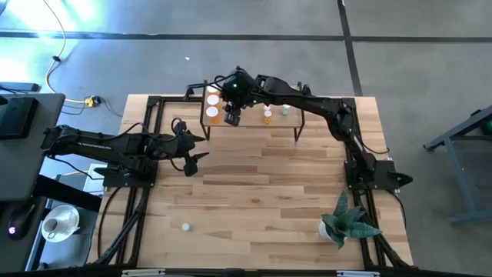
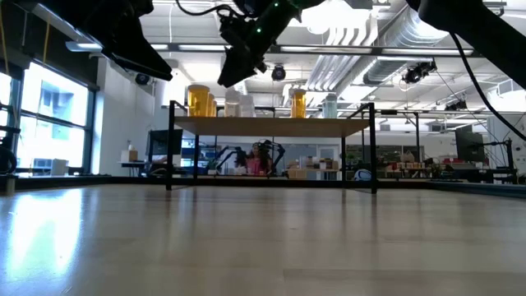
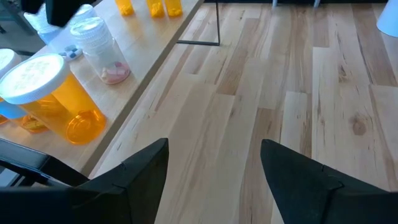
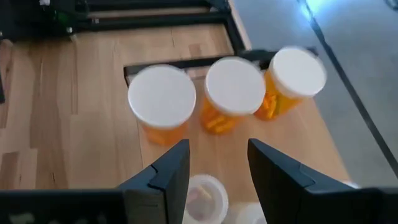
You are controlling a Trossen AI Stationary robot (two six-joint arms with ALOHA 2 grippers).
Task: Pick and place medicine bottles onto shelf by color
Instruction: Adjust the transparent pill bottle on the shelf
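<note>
The shelf stands at the table's far middle. Three orange, white-capped medicine bottles stand upright at its left end, with a clear one beside them. A small orange bottle and a pale green one stand farther right on the shelf. A small white round object lies alone on the table near the front left. My right gripper hovers open above the shelf's left part, with nothing between its fingers. My left gripper waits open over the table, left of the shelf.
A green spiky plant in a white pot stands at the table's front right. Black frame rails run along the table's left and right sides. Bare wood lies between the shelf and the near edge.
</note>
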